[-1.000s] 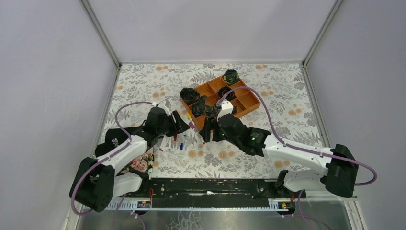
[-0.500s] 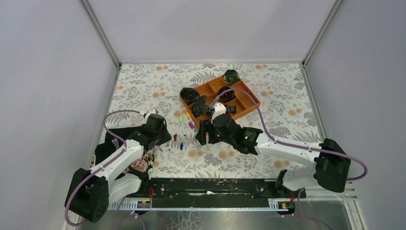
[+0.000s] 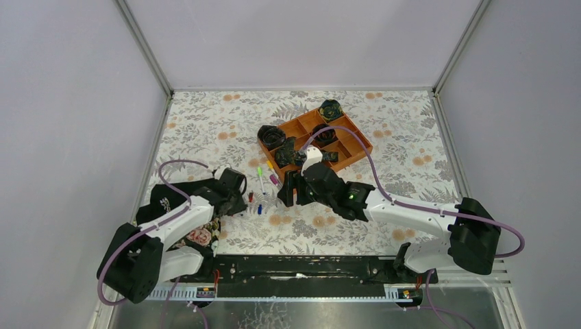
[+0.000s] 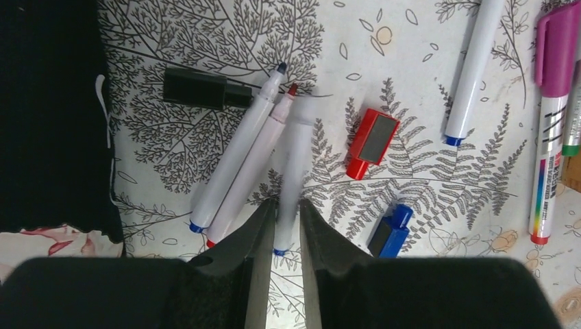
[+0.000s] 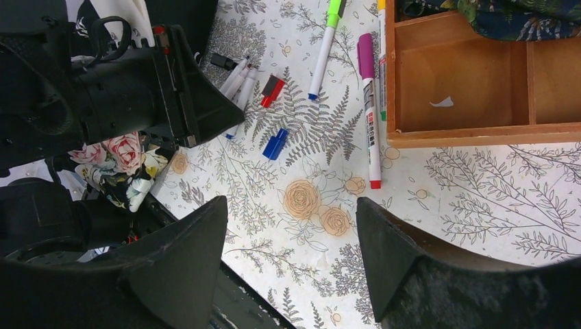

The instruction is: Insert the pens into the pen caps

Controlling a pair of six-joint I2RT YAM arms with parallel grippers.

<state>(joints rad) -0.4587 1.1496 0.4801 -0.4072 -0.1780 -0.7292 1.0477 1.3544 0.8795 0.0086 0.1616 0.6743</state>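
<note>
While left jaws seemingly pinch one of three bunched pens [image 4: 236,159], right jaws gape near three caps [image 4: 371,141].

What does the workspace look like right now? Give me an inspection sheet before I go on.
Surface: floral tablecloth, flat, no spill seen.
Job's things: blue-tipped pen and red-tipped pen lie uncapped side by side; black cap, red cap and blue cap loose nearby; magenta-capped pen and green-capped pen near the wooden tray.
Clutter: dark rolled fabric in and around the tray; dark cloth under the left arm.
Grippers: left gripper closed on the end of a blurred white pen; right gripper open, hovering, holding nothing.
Cables: purple cable arcs over the tray, no snag seen.
Surroundings: plain grey walls; metal frame strips along them, black rail at the front edge.
</note>
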